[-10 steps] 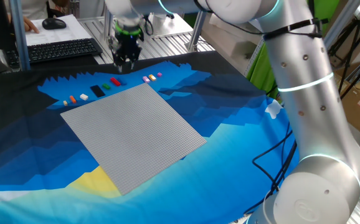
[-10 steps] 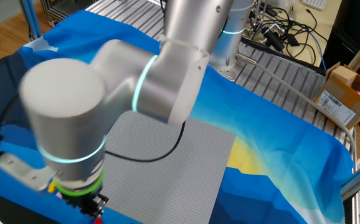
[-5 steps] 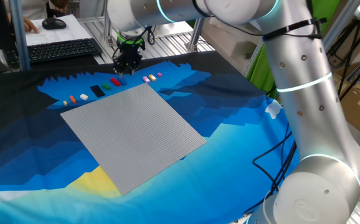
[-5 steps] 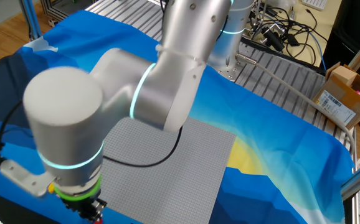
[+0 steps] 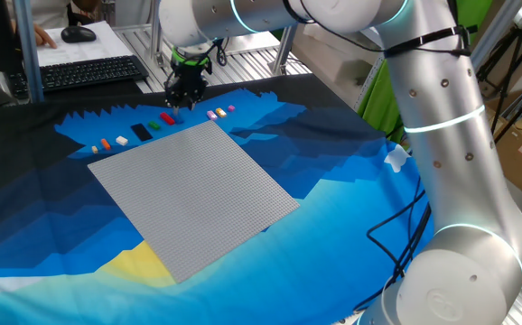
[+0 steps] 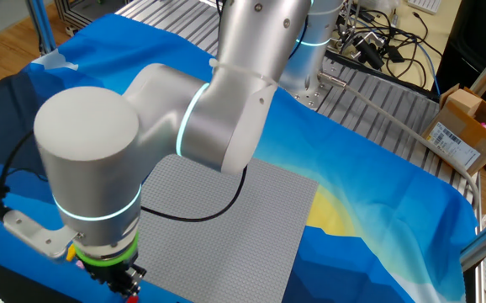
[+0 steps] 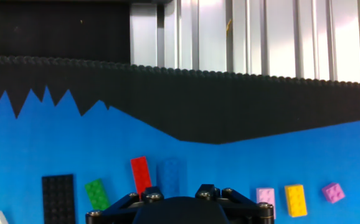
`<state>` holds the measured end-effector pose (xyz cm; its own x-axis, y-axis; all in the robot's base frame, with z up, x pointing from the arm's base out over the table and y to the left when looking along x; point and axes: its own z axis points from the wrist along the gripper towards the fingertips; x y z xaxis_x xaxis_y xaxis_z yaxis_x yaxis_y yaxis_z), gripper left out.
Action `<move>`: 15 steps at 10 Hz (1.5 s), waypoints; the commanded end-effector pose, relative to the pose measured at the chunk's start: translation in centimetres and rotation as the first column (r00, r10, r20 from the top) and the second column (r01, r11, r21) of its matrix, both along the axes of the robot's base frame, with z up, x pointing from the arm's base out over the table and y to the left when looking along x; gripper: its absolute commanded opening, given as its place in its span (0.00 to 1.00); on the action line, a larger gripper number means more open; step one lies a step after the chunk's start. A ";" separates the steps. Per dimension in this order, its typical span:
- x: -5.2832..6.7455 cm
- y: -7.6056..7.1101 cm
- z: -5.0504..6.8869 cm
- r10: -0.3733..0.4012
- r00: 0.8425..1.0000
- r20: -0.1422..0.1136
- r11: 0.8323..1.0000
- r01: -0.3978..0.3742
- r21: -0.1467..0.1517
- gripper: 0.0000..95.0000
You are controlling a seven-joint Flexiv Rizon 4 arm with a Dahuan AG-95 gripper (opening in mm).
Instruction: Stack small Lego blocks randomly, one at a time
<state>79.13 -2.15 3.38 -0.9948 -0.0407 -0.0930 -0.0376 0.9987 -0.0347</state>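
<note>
Hand (image 5: 182, 101) hangs over my red brick (image 7: 141, 174) and blue brick (image 7: 171, 176); its fingers are partly spread.

Bright even indoor light, soft faint shadows, slight glare on silver arm casing (image 6: 218, 118), frames sharp

Red brick (image 7: 141, 173), green brick (image 7: 96, 193), yellow brick (image 7: 295, 200).
</note>
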 end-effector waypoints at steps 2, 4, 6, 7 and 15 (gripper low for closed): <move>0.2 0.0 -0.1 -0.004 0.999 -0.033 1.000 0.004 -0.024 0.40; 0.2 0.0 -0.1 -0.008 0.997 -0.077 1.000 0.006 -0.027 0.40; 0.2 0.0 -0.1 -0.002 0.996 -0.085 1.000 0.000 -0.027 0.40; 0.2 0.0 -0.1 0.000 0.996 -0.084 1.000 -0.002 -0.027 0.40; 0.5 0.2 -2.4 0.003 0.997 -0.075 1.000 -0.003 -0.008 0.20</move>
